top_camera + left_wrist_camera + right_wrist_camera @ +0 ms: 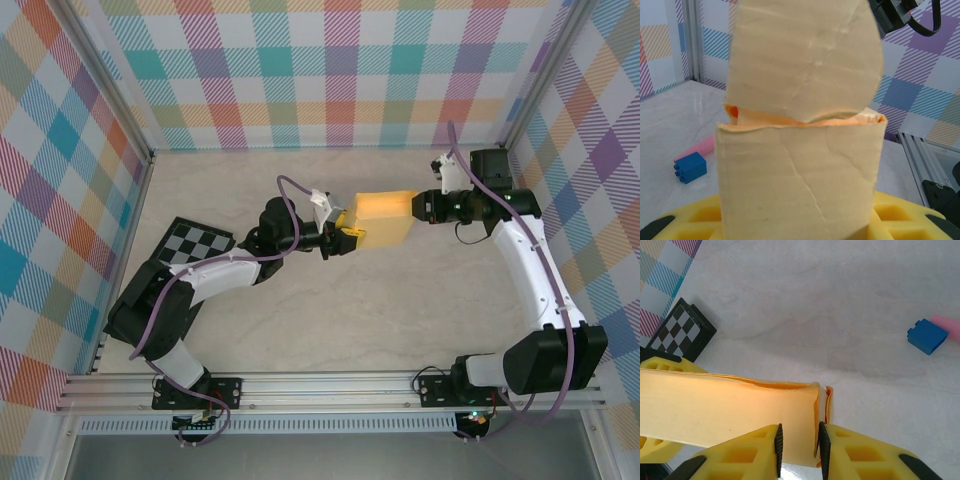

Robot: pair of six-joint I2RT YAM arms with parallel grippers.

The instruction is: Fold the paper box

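Centrally, toward the back of the table (330, 330), the paper box (385, 215) hangs between the two arms, lifted off the surface. The left gripper (350, 233) holds its left end: in the left wrist view the card rises from between the yellow fingers (685, 220), a rounded flap standing up above the folded body with an orange gap showing between them. The right gripper (416, 207) is closing at the opposite end; in the right wrist view its black pads (778, 445) stand apart, the right one by the edge of the box's end wall, beside an upright crease. Left of the box, the checkered board (195, 243) lies flat on the table, well apart from it. Off to one side a blue block (926, 336) touches the pink stick (947, 326), both resting on the tabletop
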